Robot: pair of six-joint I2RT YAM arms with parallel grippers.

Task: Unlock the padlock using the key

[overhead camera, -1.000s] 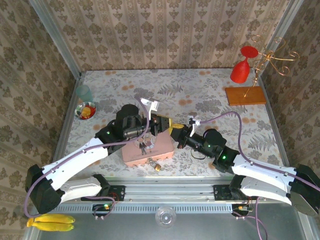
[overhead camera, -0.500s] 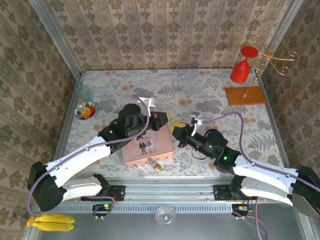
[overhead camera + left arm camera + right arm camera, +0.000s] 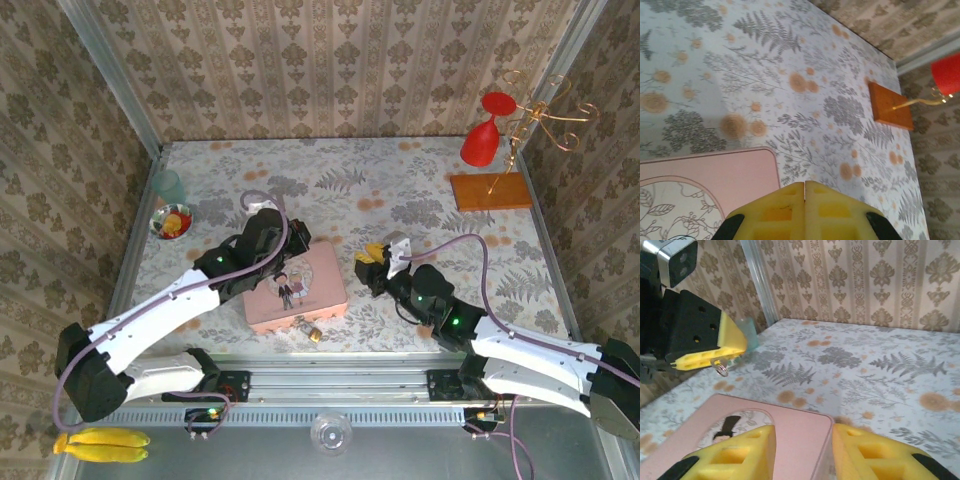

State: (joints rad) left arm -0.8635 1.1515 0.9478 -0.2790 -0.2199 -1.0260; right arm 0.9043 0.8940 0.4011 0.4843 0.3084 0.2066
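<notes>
Two claws that met over the far edge of the pink tin a second ago now stand apart. The left claw has drawn back leftward along that far edge, and its yellow pads are pressed flat together. In the right wrist view a small wire ring dangles from under those closed pads, and what they pinch above it is hidden. The right claw has swung off the tin to its right, over the flowered tabletop. Its pads, closed a second ago, have parted to a middling gap that holds nothing, and its own camera looks through that gap at the tin's rounded corner. The padlock has not shifted: it lies on the tabletop just beside the tin's near edge, about midway along it, its brass body toward the arms' bases, apart from both claws. The tin too sits where it did, skewed to the tabletop's edges. Its lid bears an oval picture of two little figures, one in a dark hat; any lettering there is too small to read. Far right, unchanged, a red goblet hangs bowl-down from a gold wire stand on a wooden base. Far left, a pale green cup stands just beyond a small bowl of orange and red bits.
</notes>
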